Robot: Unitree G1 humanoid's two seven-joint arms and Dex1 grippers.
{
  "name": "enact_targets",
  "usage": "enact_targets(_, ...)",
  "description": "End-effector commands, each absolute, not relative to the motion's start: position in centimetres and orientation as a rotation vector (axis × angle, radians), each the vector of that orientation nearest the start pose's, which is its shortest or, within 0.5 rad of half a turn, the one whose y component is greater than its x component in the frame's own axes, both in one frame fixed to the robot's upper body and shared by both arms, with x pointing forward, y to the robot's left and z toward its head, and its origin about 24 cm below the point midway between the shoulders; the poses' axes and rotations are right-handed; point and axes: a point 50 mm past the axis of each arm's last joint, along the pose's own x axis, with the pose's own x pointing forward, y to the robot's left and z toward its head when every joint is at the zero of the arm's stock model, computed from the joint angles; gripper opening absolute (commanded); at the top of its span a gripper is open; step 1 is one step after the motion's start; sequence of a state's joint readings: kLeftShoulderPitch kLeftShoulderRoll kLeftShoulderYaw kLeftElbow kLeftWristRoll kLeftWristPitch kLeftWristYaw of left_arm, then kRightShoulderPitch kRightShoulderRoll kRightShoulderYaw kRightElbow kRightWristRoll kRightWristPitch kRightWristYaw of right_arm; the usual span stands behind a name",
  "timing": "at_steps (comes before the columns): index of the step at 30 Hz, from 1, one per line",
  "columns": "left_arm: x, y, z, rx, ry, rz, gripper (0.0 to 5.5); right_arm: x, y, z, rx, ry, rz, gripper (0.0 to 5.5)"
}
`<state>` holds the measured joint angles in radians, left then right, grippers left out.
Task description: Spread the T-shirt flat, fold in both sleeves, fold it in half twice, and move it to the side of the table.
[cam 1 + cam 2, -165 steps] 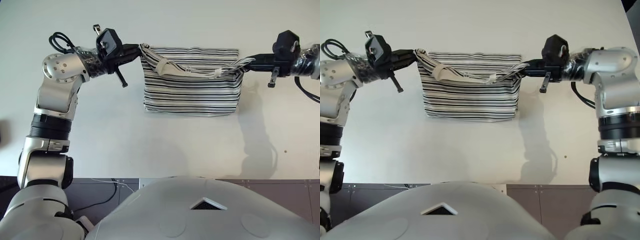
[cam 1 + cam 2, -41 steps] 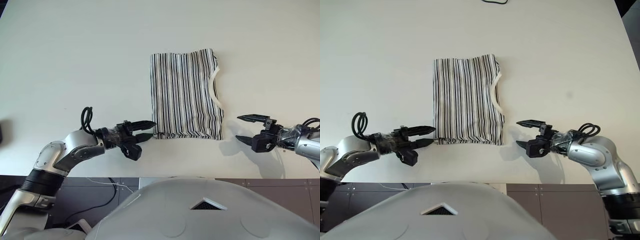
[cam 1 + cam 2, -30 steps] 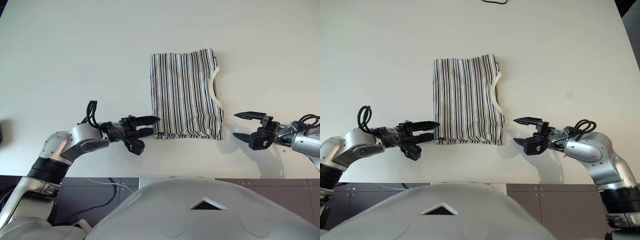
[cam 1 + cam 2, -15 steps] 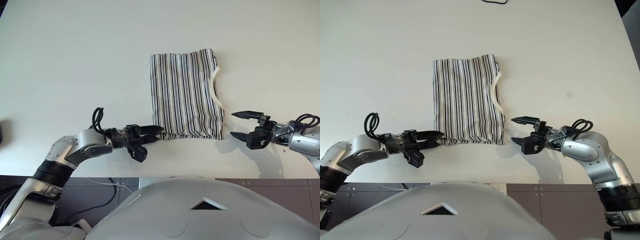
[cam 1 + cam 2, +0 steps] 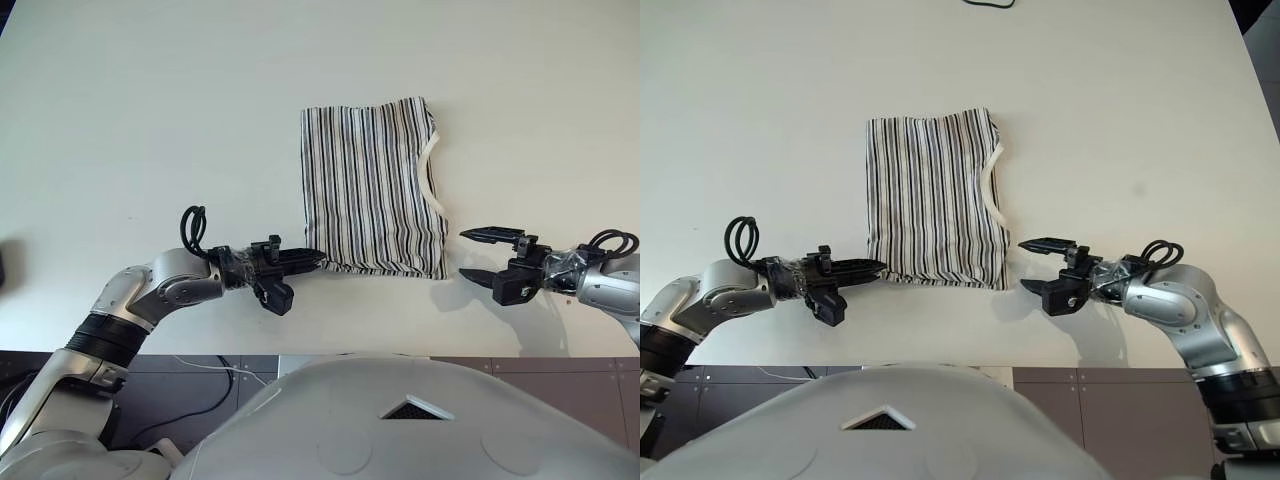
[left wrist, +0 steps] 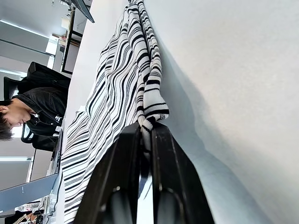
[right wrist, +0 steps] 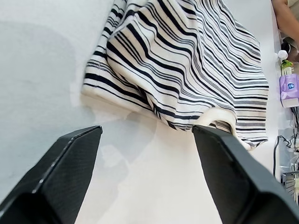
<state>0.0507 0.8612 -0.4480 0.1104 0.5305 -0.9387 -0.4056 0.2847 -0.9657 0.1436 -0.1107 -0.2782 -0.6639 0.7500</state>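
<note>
The black-and-white striped T-shirt (image 5: 372,190) lies folded into a tall rectangle at the middle of the white table (image 5: 150,120), its pale collar on the right edge. My left gripper (image 5: 312,258) is low at the shirt's near-left corner. In the left wrist view the left gripper (image 6: 145,128) is shut, with the T-shirt (image 6: 121,93) corner pinched between its fingers. My right gripper (image 5: 478,256) stands open just right of the near-right corner, apart from the cloth. In the right wrist view its fingers (image 7: 74,154) are spread wide in front of the T-shirt (image 7: 187,70).
The table's near edge (image 5: 400,353) runs a little nearer to me than both grippers. A black cable (image 5: 988,3) lies at the far edge. Bare tabletop extends left and right of the shirt.
My left gripper slid right to the shirt's near-left corner and closed on it. My right gripper crept left toward the near-right corner, staying open.
</note>
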Motion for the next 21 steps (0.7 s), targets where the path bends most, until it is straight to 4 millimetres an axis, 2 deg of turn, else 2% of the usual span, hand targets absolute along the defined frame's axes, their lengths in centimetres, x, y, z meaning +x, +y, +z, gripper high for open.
enact_targets(1, 14.8, 18.4, 0.5, 1.163, -0.19, -1.525, 0.15, 14.7, -22.4, 4.8, -1.256, 0.043, 1.42, 3.58)
enact_targets(7, 15.2, 18.5, 0.7, 1.165, -0.194, -1.551, 0.14, 13.8, -21.4, 2.7, -1.296, 0.0, 1.437, 3.58)
enact_targets(12, 15.5, 18.8, 0.7, 1.172, -0.19, -1.575, 0.14, 14.0, -21.4, 0.8, -1.36, -0.017, 1.405, 3.58)
enact_targets(21, 16.0, 19.2, 0.9, 1.191, -0.196, -1.609, 0.14, 14.8, -23.5, -1.5, -1.513, -0.145, 1.334, 3.58)
